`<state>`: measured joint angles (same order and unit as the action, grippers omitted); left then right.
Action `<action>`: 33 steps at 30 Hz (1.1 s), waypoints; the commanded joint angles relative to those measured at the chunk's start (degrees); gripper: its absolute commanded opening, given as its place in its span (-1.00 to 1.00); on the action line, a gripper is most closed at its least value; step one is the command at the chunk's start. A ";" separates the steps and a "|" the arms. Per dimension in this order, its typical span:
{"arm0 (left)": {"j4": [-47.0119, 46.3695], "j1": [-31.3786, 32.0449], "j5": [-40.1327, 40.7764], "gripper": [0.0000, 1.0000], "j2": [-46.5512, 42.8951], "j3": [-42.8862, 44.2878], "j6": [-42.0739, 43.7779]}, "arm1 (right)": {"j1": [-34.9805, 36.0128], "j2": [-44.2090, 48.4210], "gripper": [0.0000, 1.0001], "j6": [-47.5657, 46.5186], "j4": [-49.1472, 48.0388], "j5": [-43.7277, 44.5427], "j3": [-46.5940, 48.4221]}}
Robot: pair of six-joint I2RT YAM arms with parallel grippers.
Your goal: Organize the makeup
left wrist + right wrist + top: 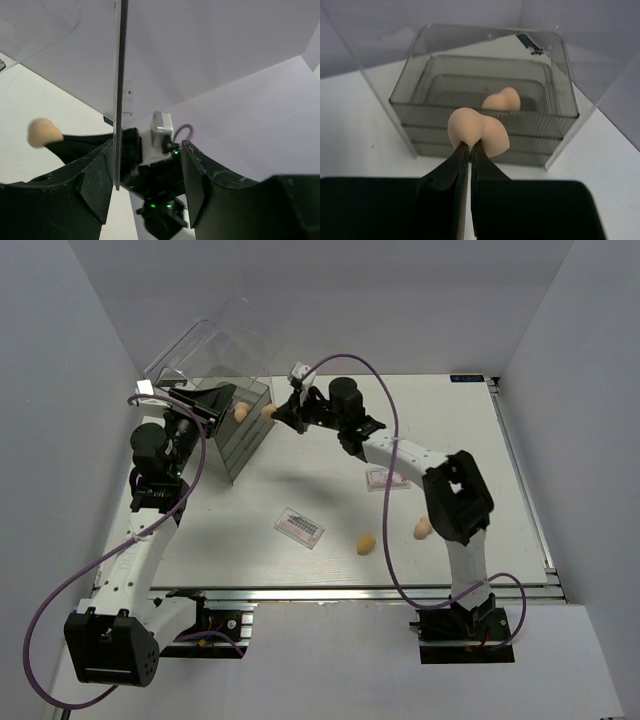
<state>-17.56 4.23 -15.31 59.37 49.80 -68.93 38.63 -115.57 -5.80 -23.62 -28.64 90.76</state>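
My right gripper (277, 415) (470, 145) is shut on a tan sponge (268, 412) (477, 131), pinching it just in front of the clear drawer box (245, 445) (420, 120). A second sponge (241, 412) (501, 100) lies inside the box's open top drawer. Two more sponges (366, 543) (423, 528) rest on the table. A flat clear palette (299, 527) lies mid-table and another palette (385, 479) sits partly under the right arm. My left gripper (222, 400) (147, 150) stands open at the box's top, a thin clear panel edge (120, 100) against its left finger.
A raised clear lid or cover (210, 340) stands behind the box at the back left. White walls close in the table on three sides. The right arm's wrist (157, 145) shows just beyond the left jaws.
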 commanded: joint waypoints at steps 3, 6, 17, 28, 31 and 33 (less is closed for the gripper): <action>-4.50 0.08 -0.42 0.26 -2.33 0.12 -0.68 | 3.02 -8.17 -1.00 10.64 -22.34 5.61 7.22; -4.94 0.08 0.02 0.26 -2.33 0.03 -0.86 | 4.78 -12.39 -1.00 11.25 -26.82 7.10 8.99; -5.47 0.08 -0.60 0.26 -1.45 1.35 -1.47 | 8.91 -20.31 -1.00 11.25 -28.42 11.33 18.56; -3.71 0.08 -0.07 0.26 -2.42 1.18 -1.47 | 10.50 -22.77 -0.42 6.95 -28.06 13.70 16.03; -3.36 0.08 0.02 0.26 -2.60 1.26 -1.47 | 10.50 -22.86 -0.09 6.59 -27.98 13.70 15.32; -3.18 0.08 0.11 0.26 -2.68 1.18 -1.39 | 10.50 -22.86 0.02 6.16 -27.98 13.18 14.97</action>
<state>-19.66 4.23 -14.39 59.07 49.47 -69.91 49.15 -137.99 1.98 -48.14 -16.16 106.13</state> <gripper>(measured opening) 0.632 0.488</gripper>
